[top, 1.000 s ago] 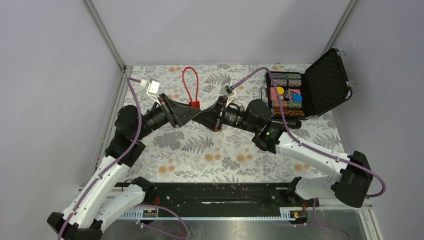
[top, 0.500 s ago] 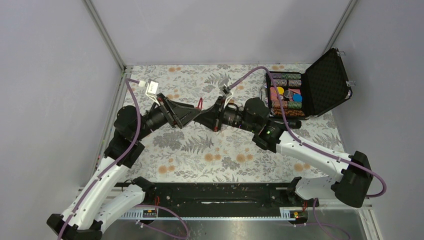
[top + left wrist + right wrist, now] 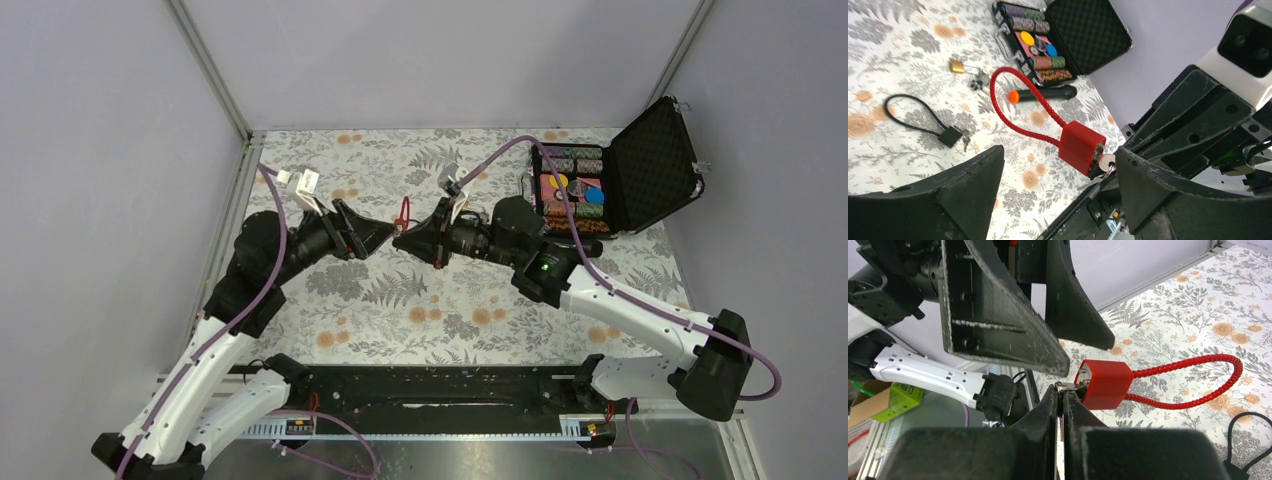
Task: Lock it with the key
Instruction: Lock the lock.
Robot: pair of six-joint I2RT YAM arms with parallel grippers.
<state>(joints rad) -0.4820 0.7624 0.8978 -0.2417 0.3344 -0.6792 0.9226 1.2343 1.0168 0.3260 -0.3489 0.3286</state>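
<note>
The right hand (image 3: 1060,401), pinching the key (image 3: 1067,386) in the red lock (image 3: 1103,382), should twist squarely, with the left hand (image 3: 385,233) spread wide near it.

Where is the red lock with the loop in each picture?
Top view: the red lock is a small red bit near the middle.
Left wrist view: red lock right of centre, loop arching up to the left.
Right wrist view: red lock at centre, the key poking from its left side, loop stretching right.
Shared landmark: the flowery tablecloth lies under it in all three.
</note>
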